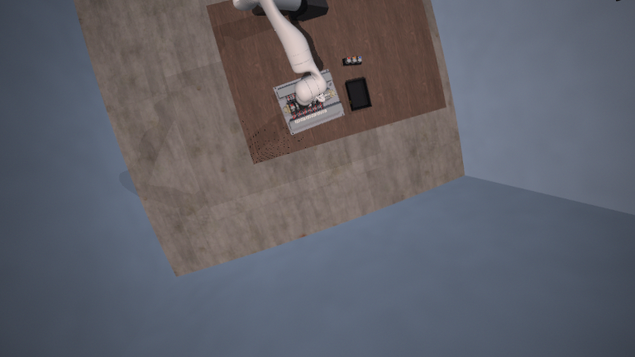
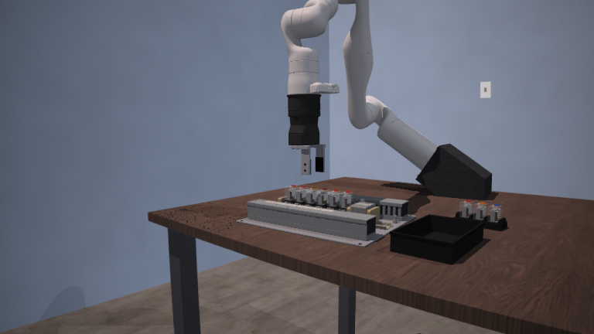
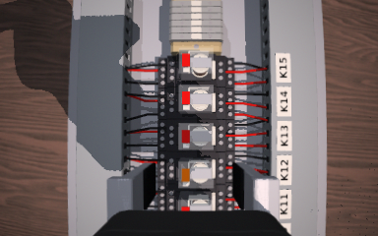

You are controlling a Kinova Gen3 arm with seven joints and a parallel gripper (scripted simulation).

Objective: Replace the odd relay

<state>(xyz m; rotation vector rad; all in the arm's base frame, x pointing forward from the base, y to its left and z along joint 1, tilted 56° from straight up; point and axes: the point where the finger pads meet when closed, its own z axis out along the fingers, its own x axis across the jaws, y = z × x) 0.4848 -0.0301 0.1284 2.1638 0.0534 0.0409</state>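
A lab-like room: arm (image 1: 292,44) (image 2: 359,63) on wooden table (image 1: 393,44) (image 2: 547,260), wired relay panel (image 1: 332,110) (image 2: 306,219) (image 3: 300,20).

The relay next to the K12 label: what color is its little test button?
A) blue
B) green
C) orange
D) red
C, because the wrist view shows an orange test button on the relay in line with the K12 label.
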